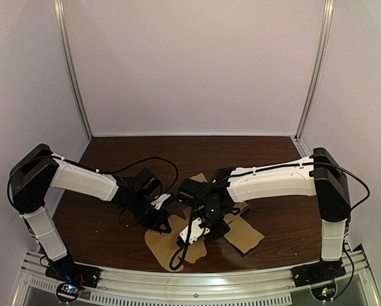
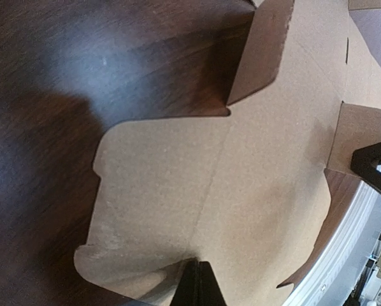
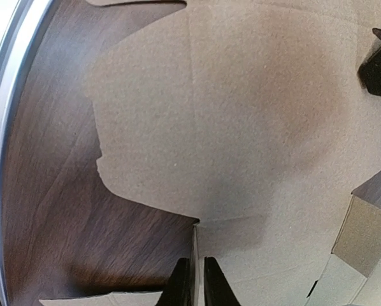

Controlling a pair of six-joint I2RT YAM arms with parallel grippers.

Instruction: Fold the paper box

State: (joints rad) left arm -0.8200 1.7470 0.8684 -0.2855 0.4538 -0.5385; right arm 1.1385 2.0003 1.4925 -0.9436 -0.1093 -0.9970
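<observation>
Two arms are seen reaching inward over a dark wooden table (image 1: 241, 153), which is closed in by pale walls (image 1: 197, 64) on the left, the far side and the right. A metal rail (image 1: 197, 280) runs along the near edge, and black cables (image 1: 158, 160) loop above the table beside the left arm. Much of the middle of the work is hidden from the top camera by the two wrists, which are crowded close together.

The paper box (image 1: 244, 236) is still a brown cardboard blank. It lies mostly flat on the near middle of the table, just beside the rail, with panels spread to the left and right. In the left wrist view one side flap (image 2: 260, 51) is tilted up from the board, and a smaller flap (image 2: 356, 137) is raised further along.

The left gripper (image 2: 197, 284) is set at the edge of the left panel, on a crease line. Its fingers are drawn tightly together, and the board seems to be pinched between them, since the edge is slightly curled there. The right gripper (image 3: 194, 280) is placed at the notch where two panels meet. Its fingers are closed to a thin slit, with the edge of an upturned flap held in it. Each gripper is visible at the border of the other's wrist view, near but apart.
</observation>
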